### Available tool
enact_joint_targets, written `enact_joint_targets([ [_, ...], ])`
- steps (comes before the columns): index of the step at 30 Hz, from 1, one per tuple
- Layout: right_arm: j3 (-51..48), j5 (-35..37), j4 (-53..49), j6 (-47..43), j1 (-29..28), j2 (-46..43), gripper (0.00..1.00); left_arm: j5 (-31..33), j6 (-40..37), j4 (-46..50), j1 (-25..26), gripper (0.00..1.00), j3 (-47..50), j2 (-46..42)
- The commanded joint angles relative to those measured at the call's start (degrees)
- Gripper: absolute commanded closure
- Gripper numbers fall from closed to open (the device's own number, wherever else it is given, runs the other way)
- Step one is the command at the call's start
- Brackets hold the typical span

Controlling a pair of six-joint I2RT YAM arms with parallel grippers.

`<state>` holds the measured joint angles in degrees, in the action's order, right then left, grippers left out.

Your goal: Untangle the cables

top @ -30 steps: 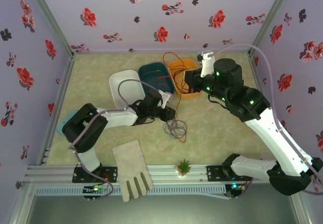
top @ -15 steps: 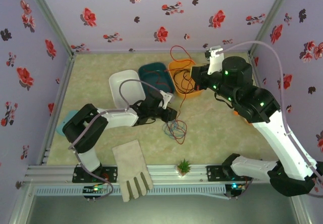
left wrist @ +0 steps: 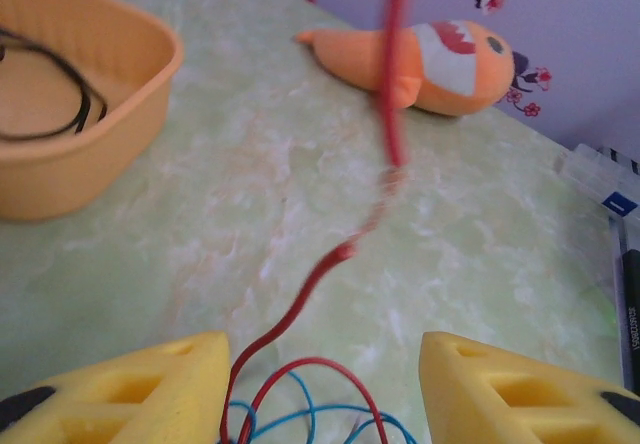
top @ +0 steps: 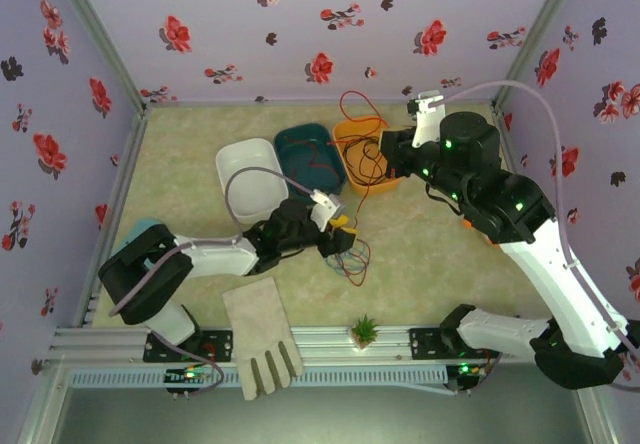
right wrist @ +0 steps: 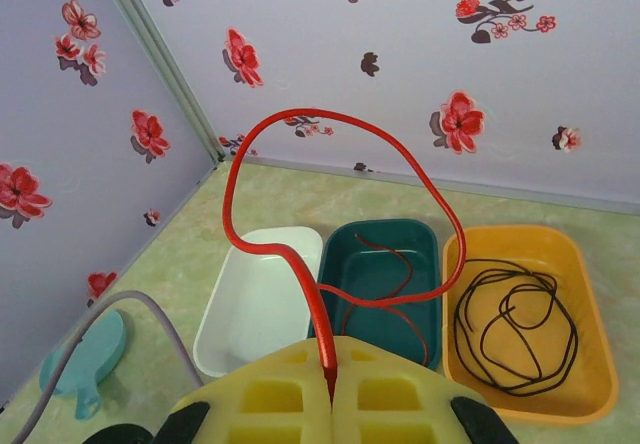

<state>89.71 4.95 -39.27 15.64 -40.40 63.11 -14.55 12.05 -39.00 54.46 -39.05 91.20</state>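
— Right two-finger gripper (right wrist: pixel 330 369)?
— Pressed together, pinching thin red wire (right wrist: pixel 345 117), arching high above teal plastic tub (right wrist: pixel 385 226).
— Left gripper (left wrist: pixel 320 384)?
— Spread apart, yellow fingers (left wrist: pixel 130 394) either side of red wire and thin blue wire (left wrist: pixel 310 412), low over pale green table (left wrist: pixel 250 164).
— Thin black wire (right wrist: pixel 512 309)?
— Coiled inside orange plastic tub (right wrist: pixel 520 236).

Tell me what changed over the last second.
The right gripper, shut on the red cable, rose and swung right, drawing a loop up over the bins. The left gripper opened above the red and blue tangle, and rose a little. The three bins, the black cable in the orange one and the glove stayed put.
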Motion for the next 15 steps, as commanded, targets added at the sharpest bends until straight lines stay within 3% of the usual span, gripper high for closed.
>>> enact_joint_targets([
  [1,1.08,0.35,1.02,1.38,-0.13,-0.27,0.96,2.71,-6.21,-5.26,0.56,0.48,-2.84,2.97],
  [5,0.73,-0.73,1.55,2.2,-0.16,-0.25,0.96,4.73,-5.66,-6.05,0.56,0.54,-5.51,6.23],
  [7,0.73,-1.06,1.8,2.38,-0.18,-0.26,0.95,4.77,-5.21,-6.11,0.56,0.62,-6.72,7.49],
  [8,0.73,-1.08,1.85,2.31,-0.14,-0.27,0.95,4.83,-4.83,-5.97,0.56,0.7,-7.04,7.96],
  [10,1.15,-0.6,1.67,1.87,-0.12,-0.26,0.96,4.83,-4.56,-5.37,0.57,0.97,-7.29,8.27],
  [15,4.85,3.24,-1.25,-1.38,-0.12,0.46,0.97,5.39,-6.0,-2.31,0.56,1.0,-5.49,6.35],
])
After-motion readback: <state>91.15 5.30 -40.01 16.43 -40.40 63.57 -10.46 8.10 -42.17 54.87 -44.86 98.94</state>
